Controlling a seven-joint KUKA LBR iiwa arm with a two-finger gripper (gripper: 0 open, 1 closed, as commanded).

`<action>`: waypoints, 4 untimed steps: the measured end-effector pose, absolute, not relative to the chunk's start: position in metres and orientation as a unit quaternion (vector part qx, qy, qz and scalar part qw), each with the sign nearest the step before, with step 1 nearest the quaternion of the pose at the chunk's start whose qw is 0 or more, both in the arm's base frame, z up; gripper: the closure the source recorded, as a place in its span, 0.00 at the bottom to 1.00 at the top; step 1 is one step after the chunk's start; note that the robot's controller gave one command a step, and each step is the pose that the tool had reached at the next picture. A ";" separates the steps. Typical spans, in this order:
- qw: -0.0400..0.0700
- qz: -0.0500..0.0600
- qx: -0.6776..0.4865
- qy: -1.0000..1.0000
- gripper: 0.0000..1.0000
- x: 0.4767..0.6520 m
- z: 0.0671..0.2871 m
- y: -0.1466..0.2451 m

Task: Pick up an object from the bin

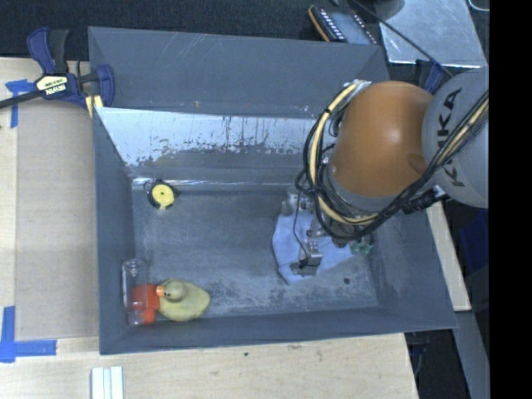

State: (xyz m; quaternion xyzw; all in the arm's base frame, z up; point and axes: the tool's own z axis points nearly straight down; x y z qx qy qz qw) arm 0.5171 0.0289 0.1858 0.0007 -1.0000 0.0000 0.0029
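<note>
1. Camera view: grey metal bin (pixel 115 223) with sloping walls and a flat, scuffed floor; few loose things inside, lying well apart.
2. Gripper (pixel 309 254): low over the right part of the bin floor, nearer the right wall than the middle and about midway between the far and near walls. State of the hand: cannot be told from this view, as the wrist above hides most of it.
3. Orange cover (pixel 378 140): a rounded dome on the wrist, above the gripper, with a bundle of black and yellow cables (pixel 316 152) looped round its left side.
4. Pale blue cloth (pixel 285 243): a flat, crumpled piece lying on the floor directly under the gripper and spreading out to its left and right. The gripper's tip is at or just above it; whether it is gripped cannot be made out.
5. Small yellow round thing (pixel 162 194): at the floor's far-left corner.
6. Yellow duck-shaped toy (pixel 184 300): at the floor's near-left corner.
7. Orange-red piece (pixel 145 299): touching the toy's left side.
8. Small clear thing (pixel 131 274): upright against the left wall, just beside the orange-red piece.
</note>
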 end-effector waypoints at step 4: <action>-0.002 -0.001 -0.072 -0.997 0.00 0.570 0.085 0.001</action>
